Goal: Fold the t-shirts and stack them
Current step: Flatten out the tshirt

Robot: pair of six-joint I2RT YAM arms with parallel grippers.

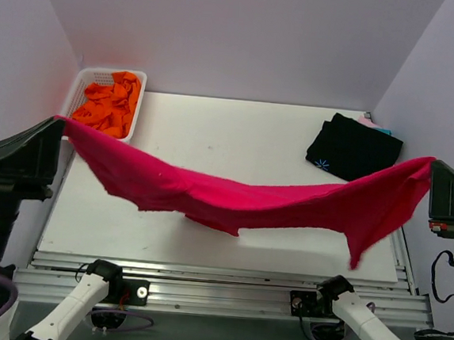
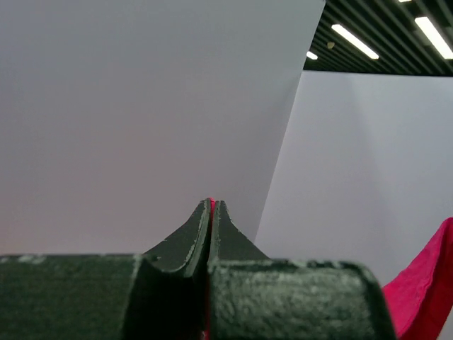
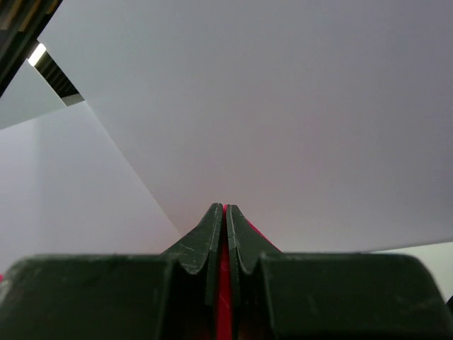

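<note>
Overhead, the crimson t-shirt [image 1: 241, 195] hangs stretched between both claws. It sags in the middle toward the table [image 1: 214, 133], and a loose flap drops lower on the right claw's side. The left claw [image 2: 211, 205] is pressed fully together, with a thin sliver of red pinched at its fingertips. The right claw [image 3: 224, 207] is closed the same way, with a red strip of the same shirt showing in the seam between its fingers.

Just beyond the left claw and slightly inward, a white basket [image 1: 85, 84] sits in the back corner, heaped with orange cloth [image 1: 109, 104]. The shirt's left end crosses in front of the basket's near rim. Beyond and inward of the right claw lies a folded black t-shirt [image 1: 354, 148], with a small blue mark [image 1: 320, 162] at the corner farthest from that claw. A pink sliver [image 1: 366, 118] and a teal sliver [image 1: 382, 130] peek out behind it. They are probably more tees, though too little shows to be sure.

The hanging shirt hides a band of the table from claw to claw, and I cannot tell whether its lowest fold touches the surface. Ahead of the fingertips both wrist cameras see mostly plain wall. In the left wrist view a red fold is cut off at the lower right.

Each claw sits near a side edge of the table, with the side walls [image 1: 31, 41] close outside them. Bare white table shows between the basket and the black t-shirt.
</note>
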